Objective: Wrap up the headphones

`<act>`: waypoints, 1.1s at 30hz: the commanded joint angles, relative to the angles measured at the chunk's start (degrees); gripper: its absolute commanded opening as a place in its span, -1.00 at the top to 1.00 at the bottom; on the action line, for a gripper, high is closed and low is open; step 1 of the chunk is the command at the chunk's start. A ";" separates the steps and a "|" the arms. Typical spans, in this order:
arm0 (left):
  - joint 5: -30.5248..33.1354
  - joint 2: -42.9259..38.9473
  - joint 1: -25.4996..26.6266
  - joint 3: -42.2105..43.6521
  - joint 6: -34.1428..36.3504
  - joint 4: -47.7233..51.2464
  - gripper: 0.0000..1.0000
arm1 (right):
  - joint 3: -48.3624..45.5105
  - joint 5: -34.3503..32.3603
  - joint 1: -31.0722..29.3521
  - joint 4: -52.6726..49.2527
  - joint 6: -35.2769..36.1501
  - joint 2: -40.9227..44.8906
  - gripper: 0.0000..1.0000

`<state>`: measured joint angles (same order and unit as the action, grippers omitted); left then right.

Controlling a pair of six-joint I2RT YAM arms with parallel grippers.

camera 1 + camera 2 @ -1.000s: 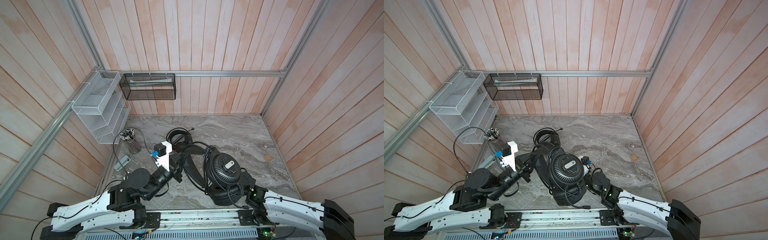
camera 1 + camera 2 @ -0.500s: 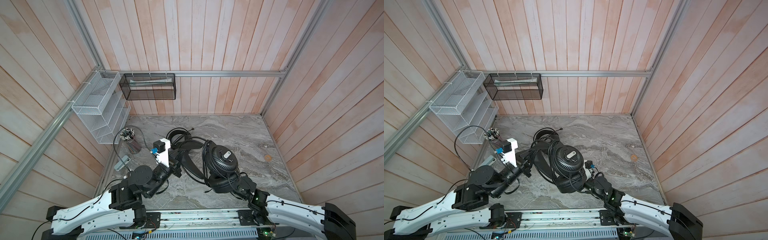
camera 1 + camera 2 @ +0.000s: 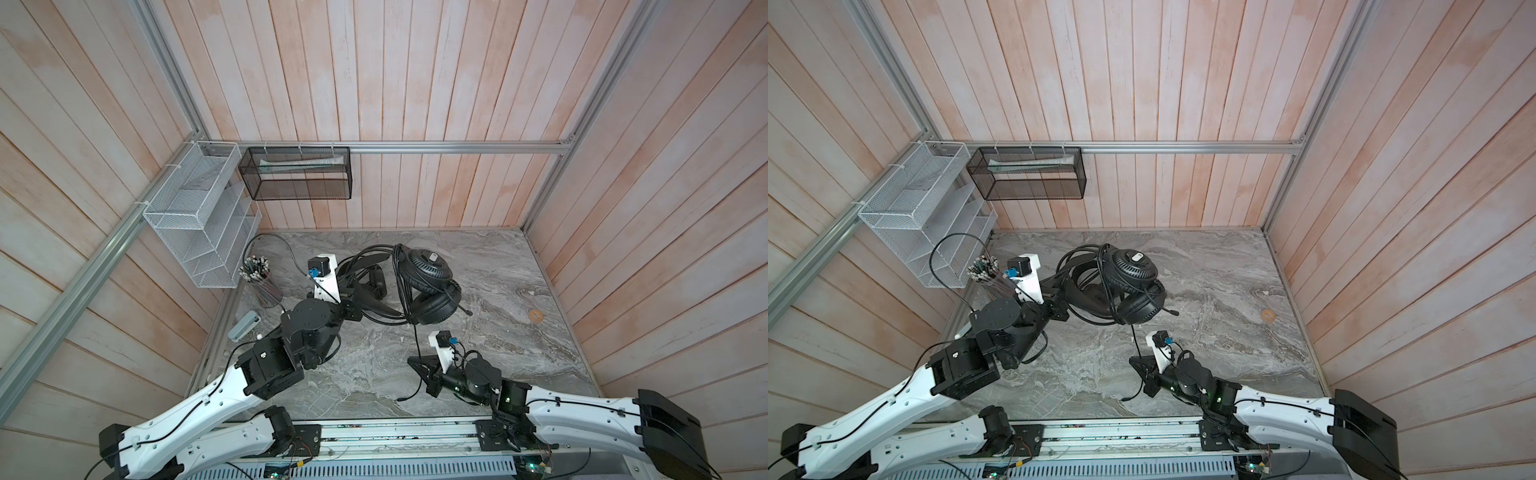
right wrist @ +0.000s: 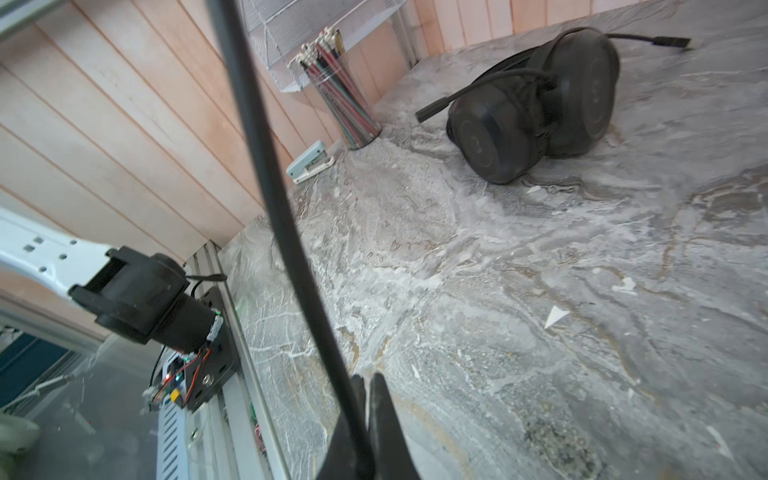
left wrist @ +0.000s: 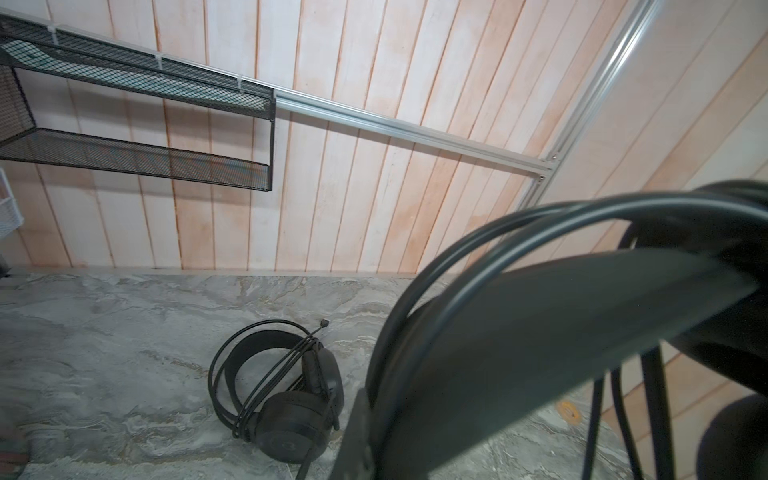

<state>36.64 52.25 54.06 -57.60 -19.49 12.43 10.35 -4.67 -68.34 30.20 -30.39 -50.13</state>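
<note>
The grille-backed headphones (image 3: 427, 268) hang raised over the middle of the marble table, and they show in both top views (image 3: 1133, 266). My left gripper (image 3: 355, 301) is shut on their headband (image 5: 561, 328), which fills the left wrist view. Their thin cable (image 3: 415, 336) drops to my right gripper (image 3: 415, 363), shut on it near the front; the plug end (image 3: 401, 399) trails on the table. In the right wrist view the cable (image 4: 282, 208) runs into the shut jaws (image 4: 365, 388). The smooth-cupped headphones (image 5: 291, 399) with the boom mic lie on the table with their cable wound round them (image 4: 532, 104).
A cup of pencils (image 3: 262, 282) and a pale stapler (image 3: 245, 328) stand by the left wall. A white mesh rack (image 3: 199, 232) and a black mesh basket (image 3: 297, 174) hang on the walls. A small orange ring (image 3: 536, 316) lies at the right.
My left gripper has carried the grille-backed headphones toward the back of the table. My right gripper has drawn away from the cups to the front left, with the cable now stretched between.
</note>
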 commanded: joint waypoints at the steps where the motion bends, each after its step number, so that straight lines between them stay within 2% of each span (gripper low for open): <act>1: 2.70 1.71 -4.65 -3.89 -1.17 -9.67 1.00 | 2.45 -2.43 -3.52 -8.43 1.67 -0.12 1.00; 7: 5.16 9.05 -8.74 -5.56 7.50 -13.68 1.00 | 5.88 -4.08 -8.46 -14.72 2.32 -0.39 1.00; 11: 6.02 13.89 -9.24 -5.73 9.55 -13.74 1.00 | 10.43 -5.54 -11.01 -20.40 4.23 -0.82 1.00; 16: 8.38 15.87 -9.15 -3.89 10.87 -12.59 1.00 | 18.19 -6.76 -12.13 -30.64 7.92 -0.38 1.00; 23: 15.32 16.84 -3.59 0.99 18.42 -16.50 1.00 | 29.33 -9.22 -12.30 -44.31 13.27 -1.06 1.00; 26: 16.10 16.38 -2.65 3.76 18.42 -17.26 1.00 | 32.97 -12.25 -12.28 -49.57 14.85 -0.64 1.00; 33: 14.32 15.77 -1.71 7.95 13.27 -13.67 1.00 | 40.37 -17.43 -12.34 -57.82 18.63 1.03 1.00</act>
<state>48.45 69.30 52.36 -50.48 -2.42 1.76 46.76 -19.62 -80.01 -22.61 -14.92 -50.50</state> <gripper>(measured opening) 0.074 0.062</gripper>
